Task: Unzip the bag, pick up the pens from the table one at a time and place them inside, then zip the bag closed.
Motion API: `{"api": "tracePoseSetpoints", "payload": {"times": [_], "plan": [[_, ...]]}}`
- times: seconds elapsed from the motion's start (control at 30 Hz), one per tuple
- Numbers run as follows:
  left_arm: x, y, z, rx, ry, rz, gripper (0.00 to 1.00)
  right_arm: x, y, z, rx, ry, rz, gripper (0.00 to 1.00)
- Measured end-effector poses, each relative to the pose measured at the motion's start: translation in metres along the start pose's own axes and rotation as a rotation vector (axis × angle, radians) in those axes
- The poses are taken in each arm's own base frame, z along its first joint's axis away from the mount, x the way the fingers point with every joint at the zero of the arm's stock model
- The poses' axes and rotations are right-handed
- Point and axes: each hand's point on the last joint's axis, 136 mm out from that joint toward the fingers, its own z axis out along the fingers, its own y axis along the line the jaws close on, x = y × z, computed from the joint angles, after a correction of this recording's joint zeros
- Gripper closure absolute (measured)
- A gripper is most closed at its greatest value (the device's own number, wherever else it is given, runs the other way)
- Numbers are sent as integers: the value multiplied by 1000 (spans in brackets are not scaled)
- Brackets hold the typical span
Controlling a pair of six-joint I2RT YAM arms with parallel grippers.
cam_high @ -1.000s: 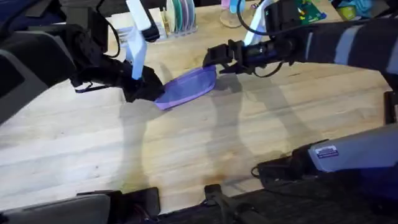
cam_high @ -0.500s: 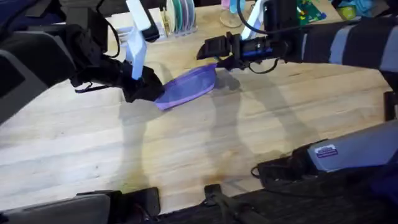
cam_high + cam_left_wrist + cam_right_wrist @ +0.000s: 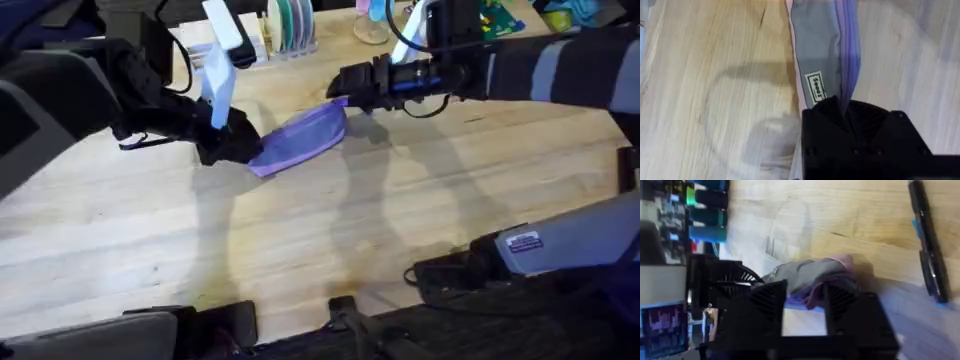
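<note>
The left gripper point(image 3: 235, 140) pinches one end of the soft lavender fabric pouch point(image 3: 300, 138) held above the light butcher-block table point(image 3: 300, 250). The right gripper point(image 3: 805, 302) closes on its far end; a slip there would stall unzipping. A dark pen point(image 3: 927, 240) lies beside it.

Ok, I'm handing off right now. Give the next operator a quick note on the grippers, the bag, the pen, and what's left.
Left gripper: shut on the near-left end of the bag, holding it above the table.
Right gripper: at the bag's far end, fingers astride the fabric; whether it has the zipper pull cannot be told.
Pen: lying on the table beside the bag's far end, seen from the right wrist.
Done: both ends of the bag reached. The zipper's state is not clear.
Left: unzip if it is not open, put the pen inside, zip the bag closed.
</note>
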Motion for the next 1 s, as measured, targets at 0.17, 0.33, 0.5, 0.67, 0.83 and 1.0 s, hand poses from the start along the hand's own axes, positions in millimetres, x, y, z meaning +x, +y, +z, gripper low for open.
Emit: {"api": "tracePoseSetpoints", "payload": {"times": [0.17,0.33,0.5,0.67,0.83,1.0], "plan": [[1,0,0,0,3,-4,958,-1,-2,-1,7,-5,4,838],[1,0,0,1,2,-4,958,-2,-2,-3,-1,-5,9,936],[0,0,0,2,-1,-3,958,-2,-3,-6,-9,-5,19,962],[-1,0,0,2,-6,3,958,-5,-1,-10,-19,-14,19,971],[-3,0,0,3,-14,5,958,-10,14,-19,-36,-41,-20,970],[-5,-1,0,6,-23,6,958,-13,25,-27,-47,-61,-50,970]]}}
